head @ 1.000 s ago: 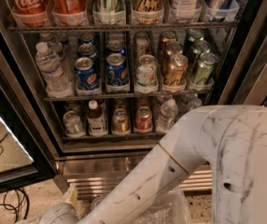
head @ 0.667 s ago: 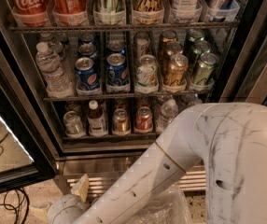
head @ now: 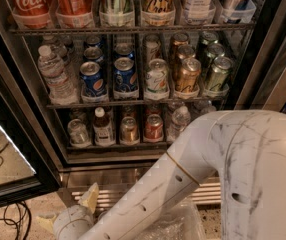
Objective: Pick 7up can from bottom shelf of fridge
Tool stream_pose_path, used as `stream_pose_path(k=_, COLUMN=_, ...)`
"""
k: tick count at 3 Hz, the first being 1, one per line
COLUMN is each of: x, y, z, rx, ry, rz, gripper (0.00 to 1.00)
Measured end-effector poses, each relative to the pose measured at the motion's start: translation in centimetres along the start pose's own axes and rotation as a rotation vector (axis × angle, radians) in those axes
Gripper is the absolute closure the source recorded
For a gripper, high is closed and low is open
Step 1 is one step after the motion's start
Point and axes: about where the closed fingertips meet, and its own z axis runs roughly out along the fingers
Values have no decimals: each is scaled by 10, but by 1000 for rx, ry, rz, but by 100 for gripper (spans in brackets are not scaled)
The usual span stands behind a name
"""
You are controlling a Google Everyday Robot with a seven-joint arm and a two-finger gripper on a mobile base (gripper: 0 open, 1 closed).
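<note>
Gripper (head: 68, 210) hangs low outside the fridge (head: 257, 59), in front of its ribbed steel base (head: 133, 178) near the left corner, tan fingers (head: 90, 197) splayed wide, nothing held. Silver can (head: 77, 132) stands upright, long axis vertical, at the left end of the bottom shelf (head: 114, 145), just beside a small bottle (head: 102, 128). From the gripper the can lies almost straight up in the view and deeper in, so the reach likely means lifting above the shelf's front edge, then going inward.
</note>
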Motion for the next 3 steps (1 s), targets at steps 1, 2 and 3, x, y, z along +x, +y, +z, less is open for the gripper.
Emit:
stream_pose_path(k=1, x=-2, y=-6, z=8, rx=16, ry=-20, rz=-2, gripper=0)
stream_pose_path(k=2, x=-16, y=-18, z=24, rx=47, ry=-47, rz=-32, gripper=0)
stream_pose_path(k=3, x=-31, y=-38, z=42, rx=92, ry=-86, rz=-66, gripper=0)
